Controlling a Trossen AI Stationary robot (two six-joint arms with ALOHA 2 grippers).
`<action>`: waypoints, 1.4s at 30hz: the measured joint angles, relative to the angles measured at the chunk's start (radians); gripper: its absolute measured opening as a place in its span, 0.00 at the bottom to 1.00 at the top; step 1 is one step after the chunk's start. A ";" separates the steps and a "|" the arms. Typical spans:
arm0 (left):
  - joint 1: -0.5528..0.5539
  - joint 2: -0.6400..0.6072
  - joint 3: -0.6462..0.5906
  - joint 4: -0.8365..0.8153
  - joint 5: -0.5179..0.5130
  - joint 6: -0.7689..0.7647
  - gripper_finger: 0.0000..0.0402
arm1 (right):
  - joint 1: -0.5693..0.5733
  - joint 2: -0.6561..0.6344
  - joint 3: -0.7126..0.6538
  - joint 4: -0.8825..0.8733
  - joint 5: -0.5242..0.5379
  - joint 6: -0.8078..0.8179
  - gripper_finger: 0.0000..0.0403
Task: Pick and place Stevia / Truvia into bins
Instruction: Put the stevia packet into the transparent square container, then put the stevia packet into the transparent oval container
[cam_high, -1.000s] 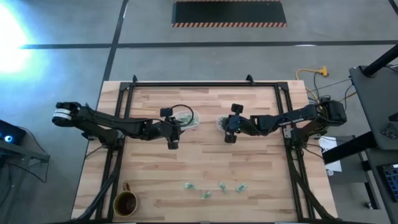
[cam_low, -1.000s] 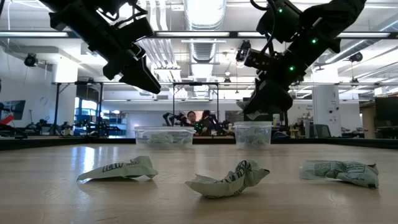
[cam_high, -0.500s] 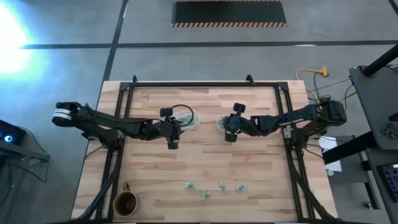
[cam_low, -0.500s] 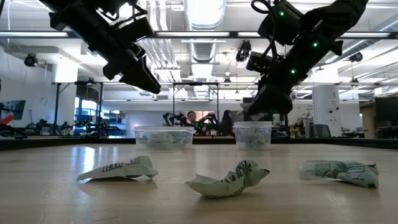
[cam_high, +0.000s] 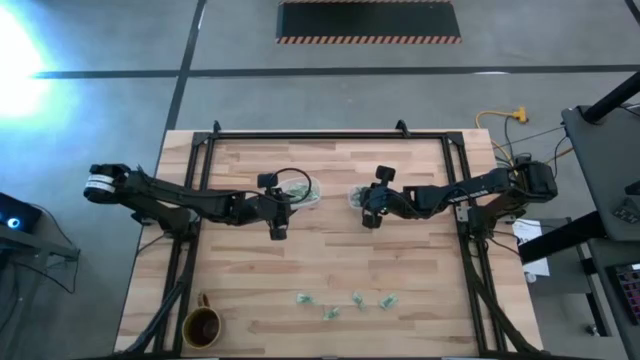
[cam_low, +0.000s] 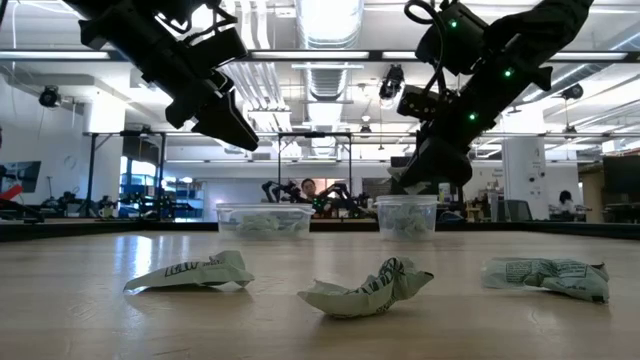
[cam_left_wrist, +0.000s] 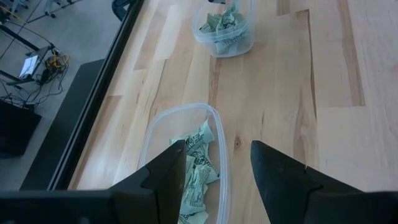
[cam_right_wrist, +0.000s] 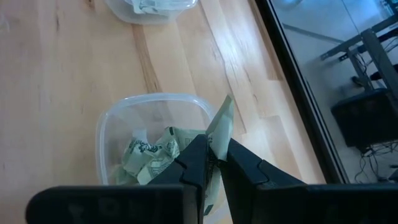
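Observation:
My right gripper (cam_right_wrist: 211, 152) is shut on one pale green Stevia packet (cam_right_wrist: 219, 127) and hovers over the smaller square bin (cam_right_wrist: 118, 124), which has packets in it. In the high view this gripper (cam_high: 370, 216) is just to the right of that bin (cam_high: 357, 196). My left gripper (cam_left_wrist: 217, 158) is open and empty above the wider bin (cam_left_wrist: 158, 134), which also holds packets (cam_left_wrist: 198, 165). Several loose packets (cam_high: 345, 303) lie flat on the table's near part; three of them show crumpled in the low view (cam_low: 365, 288). My right gripper pinches the packet between its two fingers. The packet's free corner (cam_right_wrist: 224, 107) sticks out beyond the fingertips (cam_right_wrist: 198, 149). The fingers slant downward from the table's right side. The packet is lifted clear, above the small bin's opening.
A brown mug (cam_high: 203, 326) stands at the table's near left corner. A black frame (cam_high: 330, 136) borders the table's far edge and sides. Bare wood lies between the bins and the loose packets. People show in the room behind the table (cam_low: 310, 190).
My right gripper has edged a little to the right, over the small bin, and has stayed shut on the packet.

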 joint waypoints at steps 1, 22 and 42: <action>0.000 0.000 0.000 0.000 0.000 0.000 0.41 | 0.000 0.000 0.000 0.000 0.000 0.001 0.08; 0.000 0.000 0.000 0.000 0.000 0.000 0.41 | 0.001 -0.013 -0.011 0.010 0.030 0.000 0.38; -0.002 0.000 0.000 0.014 0.403 -0.028 0.41 | 0.103 -0.134 -0.002 0.001 -0.172 -0.011 0.29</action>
